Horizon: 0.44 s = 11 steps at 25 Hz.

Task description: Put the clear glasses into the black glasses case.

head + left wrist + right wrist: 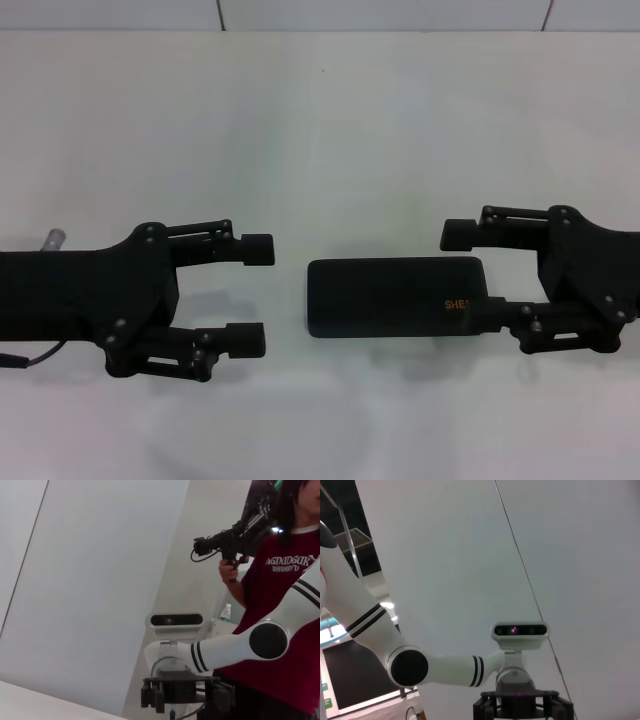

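Observation:
The black glasses case lies flat and closed on the white table, orange lettering near its right end. My left gripper is open to the left of the case, a short gap away. From the right, my right gripper is open too, its near fingertip overlapping the case's right end. The clear glasses do not show plainly in any view. The wrist views look across at the opposite arms, not at the table.
A small grey cylinder pokes out behind my left arm. In the left wrist view a person in a red shirt stands behind my right arm, holding a camera rig. The table's far edge meets a wall.

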Motion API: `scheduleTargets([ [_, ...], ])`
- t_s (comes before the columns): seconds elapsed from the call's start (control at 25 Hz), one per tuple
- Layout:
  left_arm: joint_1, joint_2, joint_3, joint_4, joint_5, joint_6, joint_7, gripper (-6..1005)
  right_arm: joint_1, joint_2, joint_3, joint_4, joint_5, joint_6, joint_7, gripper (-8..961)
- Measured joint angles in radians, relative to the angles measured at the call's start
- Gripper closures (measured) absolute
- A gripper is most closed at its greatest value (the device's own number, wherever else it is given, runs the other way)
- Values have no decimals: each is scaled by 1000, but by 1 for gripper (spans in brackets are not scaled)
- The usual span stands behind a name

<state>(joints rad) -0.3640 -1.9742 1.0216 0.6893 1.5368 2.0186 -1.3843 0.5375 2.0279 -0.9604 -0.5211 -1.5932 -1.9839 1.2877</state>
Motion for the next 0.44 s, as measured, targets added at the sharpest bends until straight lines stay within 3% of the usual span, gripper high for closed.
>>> scheduleTargets([
  [0.44, -3, 0, 0, -8, 2, -1, 5, 154, -5, 0, -24, -7, -2, 4, -1, 220],
])
